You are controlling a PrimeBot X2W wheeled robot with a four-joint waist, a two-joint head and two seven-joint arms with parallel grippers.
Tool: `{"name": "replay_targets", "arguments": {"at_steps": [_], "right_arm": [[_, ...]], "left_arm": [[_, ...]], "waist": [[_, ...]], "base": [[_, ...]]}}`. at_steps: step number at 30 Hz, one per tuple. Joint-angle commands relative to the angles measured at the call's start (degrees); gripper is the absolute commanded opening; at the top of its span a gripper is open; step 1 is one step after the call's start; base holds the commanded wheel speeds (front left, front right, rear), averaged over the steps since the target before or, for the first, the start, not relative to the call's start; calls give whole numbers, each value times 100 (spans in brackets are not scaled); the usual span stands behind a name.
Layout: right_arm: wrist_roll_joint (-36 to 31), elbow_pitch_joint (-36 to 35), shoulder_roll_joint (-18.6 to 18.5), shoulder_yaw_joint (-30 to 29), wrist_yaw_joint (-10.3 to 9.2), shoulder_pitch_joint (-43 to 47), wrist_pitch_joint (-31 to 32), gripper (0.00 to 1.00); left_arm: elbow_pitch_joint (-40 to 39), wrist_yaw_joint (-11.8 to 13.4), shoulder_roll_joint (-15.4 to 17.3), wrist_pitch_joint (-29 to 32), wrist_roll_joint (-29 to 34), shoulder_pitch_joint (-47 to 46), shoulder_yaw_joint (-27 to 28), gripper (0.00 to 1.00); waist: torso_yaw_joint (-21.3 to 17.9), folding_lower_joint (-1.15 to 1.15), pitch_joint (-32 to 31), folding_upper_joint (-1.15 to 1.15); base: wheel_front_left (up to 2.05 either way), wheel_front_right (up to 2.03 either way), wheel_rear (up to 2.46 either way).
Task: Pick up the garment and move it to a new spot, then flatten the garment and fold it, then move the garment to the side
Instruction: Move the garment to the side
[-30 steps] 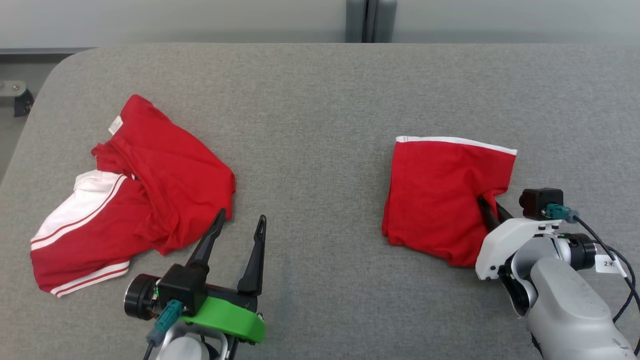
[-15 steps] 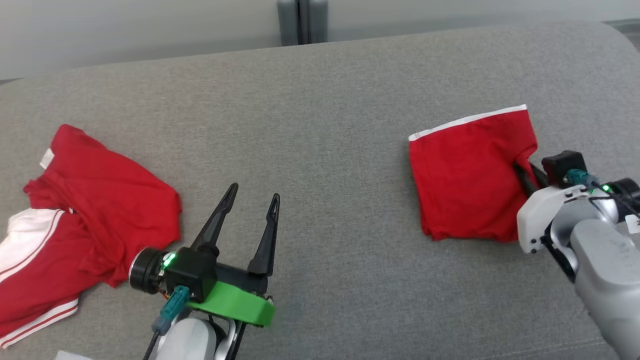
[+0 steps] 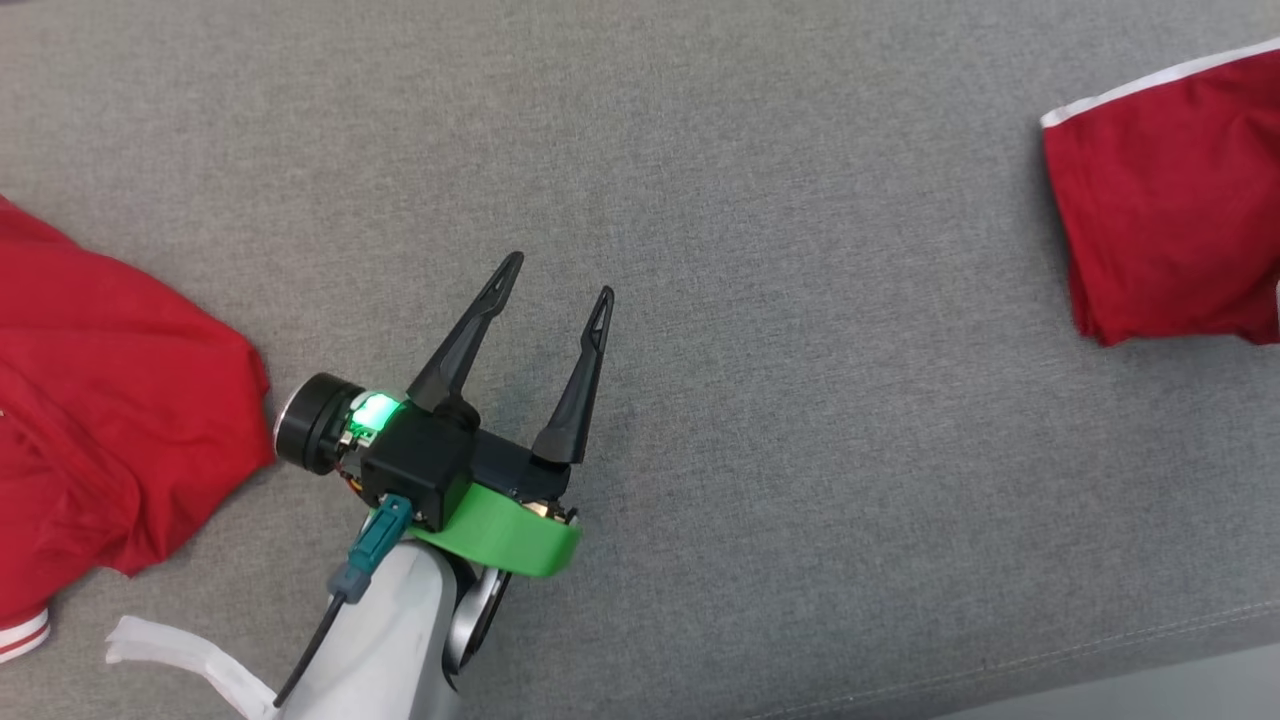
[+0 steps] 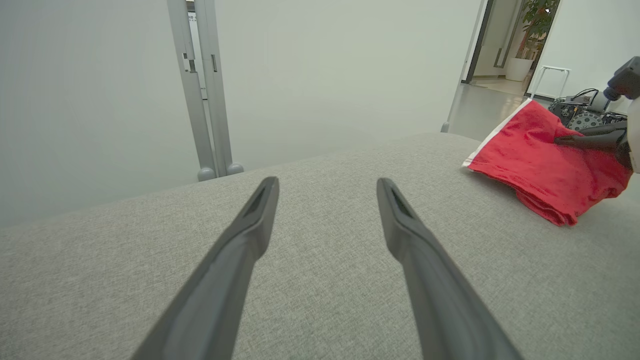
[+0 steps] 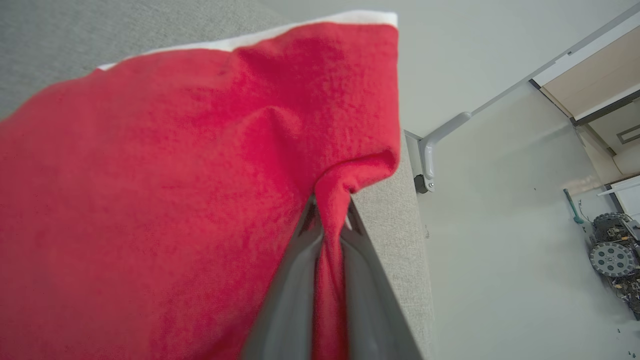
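Note:
The folded red garment (image 3: 1160, 210) with a white hem lies on the grey table (image 3: 800, 450) at the head view's right edge. In the right wrist view my right gripper (image 5: 330, 210) is shut on a bunched edge of the garment (image 5: 175, 175), with red cloth pinched between its fingers. The left wrist view shows the same grip on the garment (image 4: 545, 170), with the right gripper (image 4: 590, 142) at the far right. My left gripper (image 3: 560, 276) hovers open over bare table left of centre, nothing between its fingers (image 4: 255, 225).
A second, crumpled red garment (image 3: 100, 400) lies at the head view's left edge, close to my left wrist. The table's front edge (image 3: 1100, 680) runs along the lower right. Beyond the table's far side stand a grey post (image 4: 200, 100) and a doorway.
The whole head view has shifted and drawn closer, so the camera moved. The folded garment, still pinched by the right gripper, has turned and now sits at the view's right edge. The left gripper stays open.

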Motion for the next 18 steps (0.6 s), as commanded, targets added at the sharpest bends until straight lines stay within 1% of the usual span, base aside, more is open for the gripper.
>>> {"name": "replay_targets", "arguments": {"at_steps": [1, 3, 10, 11, 12, 13, 18], "right_arm": [[-40, 101, -62, -75, -8, -174, -61, 0], [-105, 248, -140, -173, -8, -323, -103, 0], [-405, 655, -237, -407, -8, -721, -182, 0], [-474, 708, -246, -473, -8, -767, -225, 35], [-494, 768, -215, -545, -8, -779, -226, 96], [-555, 824, -161, -597, -8, -765, -259, 100], [-753, 1060, 17, -880, -8, -629, -332, 100]], "left_arm": [[-33, -16, 47, 5, 33, -149, 7, 100], [-30, -18, 74, 5, 39, -213, 16, 100], [-17, -20, 114, 5, -3, -307, 52, 100], [-4, -19, 112, 5, -11, -299, 54, 100], [7, -20, 110, 5, -23, -284, 62, 100], [18, -20, 105, 5, -37, -254, 80, 100], [90, -20, 77, 5, -91, -96, 135, 100]], "waist": [[16, 0, 415, 0], [63, 0, 499, 0], [200, 0, 632, 0], [220, 0, 621, 0], [236, 0, 596, 0], [245, 0, 562, 0], [248, 0, 266, 0]], "base": [[0, 0, 0], [0, 0, 0], [0, 0, 0], [0, 0, 0], [0, 0, 0], [0, 0, 0], [0, 0, 0]]}}
